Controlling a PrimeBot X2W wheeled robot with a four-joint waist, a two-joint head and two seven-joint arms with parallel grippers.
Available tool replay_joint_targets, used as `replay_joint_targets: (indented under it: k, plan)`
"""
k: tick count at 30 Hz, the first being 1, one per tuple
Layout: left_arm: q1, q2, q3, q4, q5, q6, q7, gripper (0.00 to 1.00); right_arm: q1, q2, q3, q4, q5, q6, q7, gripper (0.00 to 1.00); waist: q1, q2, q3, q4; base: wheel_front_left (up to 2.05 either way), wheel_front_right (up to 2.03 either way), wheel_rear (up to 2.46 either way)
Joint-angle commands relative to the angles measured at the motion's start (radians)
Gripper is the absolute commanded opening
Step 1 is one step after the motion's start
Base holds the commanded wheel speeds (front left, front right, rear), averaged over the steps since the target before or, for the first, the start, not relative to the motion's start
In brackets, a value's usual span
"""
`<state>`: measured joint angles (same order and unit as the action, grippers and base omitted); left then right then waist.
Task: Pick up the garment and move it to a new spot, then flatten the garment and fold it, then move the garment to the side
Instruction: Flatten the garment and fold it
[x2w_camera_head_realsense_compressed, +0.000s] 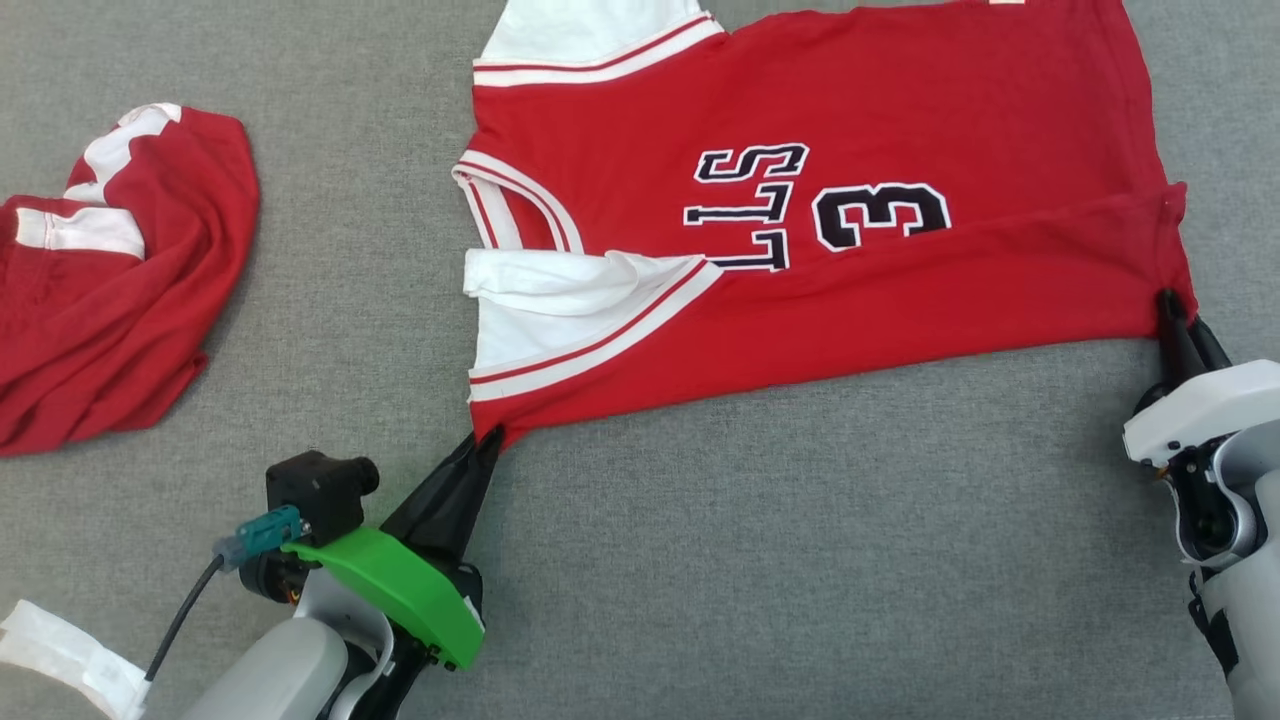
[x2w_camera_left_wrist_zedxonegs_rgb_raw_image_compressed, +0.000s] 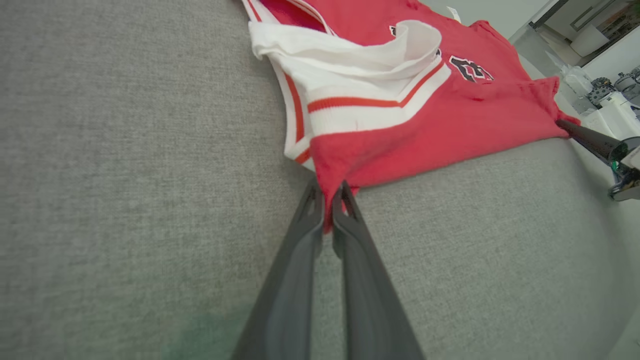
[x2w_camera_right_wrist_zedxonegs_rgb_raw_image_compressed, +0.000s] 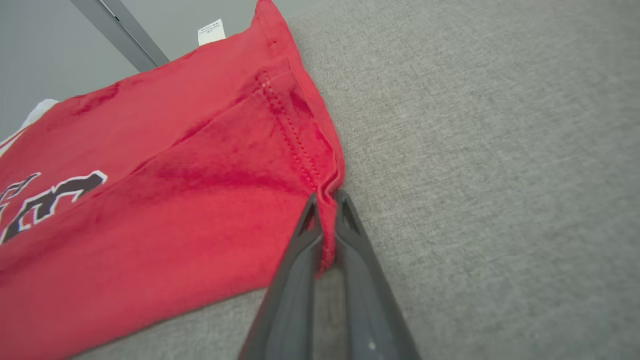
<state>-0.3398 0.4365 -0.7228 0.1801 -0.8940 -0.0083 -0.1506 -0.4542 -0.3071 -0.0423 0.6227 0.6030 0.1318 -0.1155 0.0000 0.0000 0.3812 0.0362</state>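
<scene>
The garment (x2w_camera_head_realsense_compressed: 900, 290) is a red jersey with white sleeves and black lettering, spread sideways on the grey cloth surface (x2w_camera_head_realsense_compressed: 800, 550) with one long side folded over. My left gripper (x2w_camera_head_realsense_compressed: 487, 436) is shut on its near shoulder-side corner; in the left wrist view red cloth (x2w_camera_left_wrist_zedxonegs_rgb_raw_image_compressed: 400, 135) is pinched between the left gripper's (x2w_camera_left_wrist_zedxonegs_rgb_raw_image_compressed: 327, 192) dark fingers. My right gripper (x2w_camera_head_realsense_compressed: 1168, 298) is shut on the near hem corner; in the right wrist view the stitched hem (x2w_camera_right_wrist_zedxonegs_rgb_raw_image_compressed: 300, 150) runs down into the right gripper's (x2w_camera_right_wrist_zedxonegs_rgb_raw_image_compressed: 327, 200) closed jaws. The left wrist view also shows the right gripper's fingers (x2w_camera_left_wrist_zedxonegs_rgb_raw_image_compressed: 590, 140).
A second red and white garment (x2w_camera_head_realsense_compressed: 110, 290) lies crumpled at the far left. A white scrap (x2w_camera_head_realsense_compressed: 70, 655) lies at the lower left by my left arm. Bare grey surface stretches between my two arms, below the jersey.
</scene>
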Motion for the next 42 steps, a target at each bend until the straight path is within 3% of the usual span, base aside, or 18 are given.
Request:
replay_joint_targets:
  k: [1, 14, 21, 28, 30, 31, 32, 33, 34, 35, 42]
  plan:
    - [0.018, 0.020, -0.002, -0.012, 0.007, 0.008, 0.007, 0.00, 0.033, -0.015, 0.003, -0.010, 0.016, -0.002, 0.008, 0.00, 0.0000, 0.0000, -0.013, -0.005, 0.00, 0.00, 0.00]
    - [0.207, 0.136, -0.031, -0.206, 0.000, 0.095, 0.053, 0.00, 0.285, -0.083, -0.026, -0.186, 0.093, -0.003, 0.076, 0.00, 0.0000, 0.0000, -0.090, -0.021, 0.00, 0.00, 0.00]
    - [0.254, 0.141, -0.040, -0.255, -0.013, 0.116, 0.057, 0.00, 0.434, -0.052, -0.087, -0.326, 0.072, -0.003, 0.126, 0.00, 0.0000, 0.0000, -0.107, -0.018, 0.00, 0.00, 0.00]
    - [0.260, 0.145, -0.078, -0.246, -0.023, 0.117, 0.125, 0.00, 0.463, 0.002, -0.131, -0.383, 0.031, -0.002, 0.177, 0.00, 0.0000, 0.0000, -0.120, -0.031, 0.00, 0.00, 0.00]
    - [0.260, 0.138, -0.085, -0.235, -0.034, 0.122, 0.143, 0.00, 0.468, 0.014, -0.135, -0.385, 0.022, -0.002, 0.192, 0.19, 0.0000, 0.0000, -0.125, -0.031, 0.00, 0.00, 0.00]
    - [0.258, 0.135, -0.086, -0.231, -0.037, 0.121, 0.149, 0.00, 0.470, 0.018, -0.139, -0.387, 0.020, -0.002, 0.195, 0.36, 0.0000, 0.0000, -0.127, -0.032, 0.00, 0.00, 0.00]
    - [0.255, 0.131, -0.087, -0.225, -0.040, 0.124, 0.152, 0.00, 0.472, 0.023, -0.141, -0.389, 0.016, -0.002, 0.201, 0.67, 0.0000, 0.0000, -0.129, -0.033, 0.00, 0.00, 0.00]
    - [0.254, 0.129, -0.087, -0.220, -0.043, 0.125, 0.155, 0.29, 0.474, 0.026, -0.146, -0.392, 0.010, -0.002, 0.204, 1.00, 0.0000, 0.0000, -0.130, -0.034, 0.00, 0.00, 0.00]
    - [0.255, 0.127, -0.088, -0.216, -0.048, 0.126, 0.159, 0.50, 0.475, 0.026, -0.154, -0.394, 0.004, -0.002, 0.205, 1.00, 0.0000, 0.0000, -0.131, -0.035, 0.00, 0.00, 0.00]
    - [0.255, 0.126, -0.090, -0.215, -0.048, 0.128, 0.162, 1.00, 0.477, 0.026, -0.158, -0.400, -0.003, -0.002, 0.209, 1.00, 0.0000, 0.0000, -0.132, -0.035, 0.00, 0.00, 0.00]
    - [0.250, 0.154, -0.035, -0.264, -0.073, 0.139, 0.128, 1.00, 0.482, 0.008, -0.172, -0.472, -0.073, -0.002, 0.197, 1.00, 0.0000, 0.0000, -0.141, -0.045, 0.00, 0.00, 0.00]
